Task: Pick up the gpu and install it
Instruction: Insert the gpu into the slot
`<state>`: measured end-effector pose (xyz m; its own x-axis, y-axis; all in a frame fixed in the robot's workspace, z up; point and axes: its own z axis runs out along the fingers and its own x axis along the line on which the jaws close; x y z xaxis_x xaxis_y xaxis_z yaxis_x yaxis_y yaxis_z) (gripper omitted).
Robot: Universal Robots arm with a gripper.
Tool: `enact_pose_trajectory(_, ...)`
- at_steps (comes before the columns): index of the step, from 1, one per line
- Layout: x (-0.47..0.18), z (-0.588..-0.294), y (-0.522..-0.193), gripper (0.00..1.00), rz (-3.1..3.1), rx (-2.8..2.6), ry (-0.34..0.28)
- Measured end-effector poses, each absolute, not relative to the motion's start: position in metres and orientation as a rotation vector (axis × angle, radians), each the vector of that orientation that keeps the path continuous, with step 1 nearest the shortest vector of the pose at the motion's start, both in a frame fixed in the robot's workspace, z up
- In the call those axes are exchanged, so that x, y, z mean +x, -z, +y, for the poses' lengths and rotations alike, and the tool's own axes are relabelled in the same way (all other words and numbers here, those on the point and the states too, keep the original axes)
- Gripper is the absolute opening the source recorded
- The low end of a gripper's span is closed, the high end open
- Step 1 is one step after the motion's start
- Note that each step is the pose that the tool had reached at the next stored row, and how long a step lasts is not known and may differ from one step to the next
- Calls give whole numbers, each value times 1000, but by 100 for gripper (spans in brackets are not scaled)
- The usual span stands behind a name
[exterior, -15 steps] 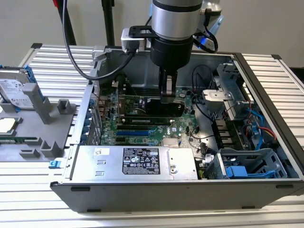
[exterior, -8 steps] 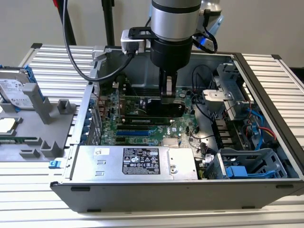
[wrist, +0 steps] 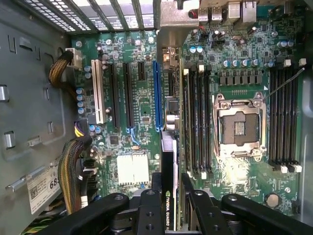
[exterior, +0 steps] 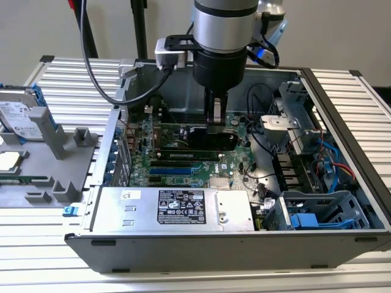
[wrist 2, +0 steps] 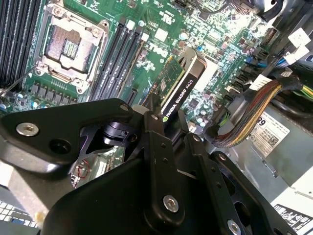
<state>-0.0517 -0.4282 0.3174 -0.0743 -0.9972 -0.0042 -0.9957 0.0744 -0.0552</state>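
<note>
The gpu (exterior: 208,139) stands on edge low over the green motherboard (exterior: 183,165) inside the open computer case. My gripper (exterior: 215,124) reaches down from above and is shut on its top edge. In both wrist views the black fingers clamp the thin card from either side: the gpu (wrist: 169,161) runs edge-on away from the gripper (wrist: 171,198), with its silver bracket (wrist: 171,19) at the case's rear wall. In the second wrist view, the gpu (wrist 2: 178,85) shows its black cooler edge and green board above the gripper (wrist 2: 168,120). I cannot tell whether the card sits in a slot.
A blue slot (wrist: 156,93) and a white slot (wrist: 98,95) lie beside the card, memory slots (wrist: 198,122) and the bare CPU socket (wrist: 239,127) on its other side. Cable bundles (wrist 2: 249,112), the power supply (exterior: 177,207) and a drive cage (exterior: 317,213) crowd the case. A grey tray (exterior: 61,146) holds a hard drive (exterior: 18,116).
</note>
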Motion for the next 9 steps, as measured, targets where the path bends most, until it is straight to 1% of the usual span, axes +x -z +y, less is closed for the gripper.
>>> enact_pose_trajectory(9,-59,-428,-316,0,2272,-2110,58)
